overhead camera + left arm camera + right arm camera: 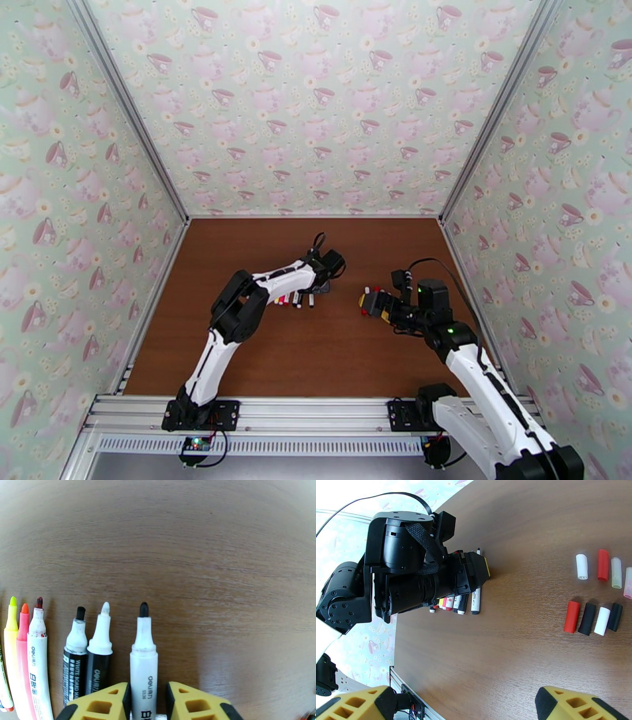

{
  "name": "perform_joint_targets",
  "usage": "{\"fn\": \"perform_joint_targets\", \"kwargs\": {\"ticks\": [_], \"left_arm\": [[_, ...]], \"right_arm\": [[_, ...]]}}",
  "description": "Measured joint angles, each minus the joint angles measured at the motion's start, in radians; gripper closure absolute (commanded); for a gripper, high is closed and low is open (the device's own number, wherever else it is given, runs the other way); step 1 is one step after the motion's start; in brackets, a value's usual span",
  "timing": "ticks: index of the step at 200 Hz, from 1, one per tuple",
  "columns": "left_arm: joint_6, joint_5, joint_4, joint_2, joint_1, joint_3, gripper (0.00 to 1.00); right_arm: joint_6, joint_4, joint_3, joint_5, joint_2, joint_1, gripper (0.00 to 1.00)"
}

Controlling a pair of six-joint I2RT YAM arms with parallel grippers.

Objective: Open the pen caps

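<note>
Several uncapped pens lie side by side on the brown table (221, 559), tips pointing away. Among them are a yellow pen (11, 645), a pink one (23, 653) and a white pen with a black tip (143, 665). My left gripper (147, 695) straddles that white pen's barrel, its yellow fingers (102, 703) slightly apart with a thin gap on the right side. The same gripper (317, 284) hangs over the pen row (296, 300) in the top view. Several loose pen caps (587, 618) lie in two rows, red, black, white and pale. My right gripper (466, 701) hovers wide open near them.
The left arm's black wrist (410, 570) hangs over the pens (475, 600) in the right wrist view. Patterned walls (316, 103) enclose the table on three sides. A metal rail (316, 414) runs along the near edge.
</note>
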Motion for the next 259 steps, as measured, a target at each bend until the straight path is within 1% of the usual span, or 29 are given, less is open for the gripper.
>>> {"fn": "perform_joint_targets", "kwargs": {"ticks": [105, 154, 178, 191, 205, 249, 259], "left_arm": [[0.008, -0.003, -0.014, -0.017, 0.000, -0.003, 0.66], [0.023, 0.001, -0.020, -0.134, 0.000, -0.040, 0.62], [0.034, 0.010, -0.008, -0.212, 0.000, -0.077, 0.57], [0.043, 0.020, 0.006, -0.263, 0.000, -0.109, 0.52], [0.055, 0.031, 0.014, -0.319, 0.000, -0.147, 0.43], [0.086, 0.051, 0.078, -0.546, 0.005, -0.318, 0.01], [0.103, 0.054, 0.100, -0.613, 0.009, -0.369, 0.00]], "right_arm": [[0.000, -0.013, 0.000, 0.000, -0.006, 0.000, 0.00], [-0.002, -0.020, 0.002, 0.000, -0.003, 0.000, 0.00], [-0.005, -0.024, 0.006, 0.000, 0.008, 0.000, 0.00], [-0.007, -0.027, 0.010, 0.001, 0.008, 0.000, 0.00], [-0.011, -0.030, 0.022, 0.001, 0.010, 0.000, 0.00], [-0.040, -0.038, 0.072, 0.014, 0.034, 0.000, 0.00], [-0.047, -0.042, 0.087, 0.029, 0.047, 0.000, 0.00]]}}
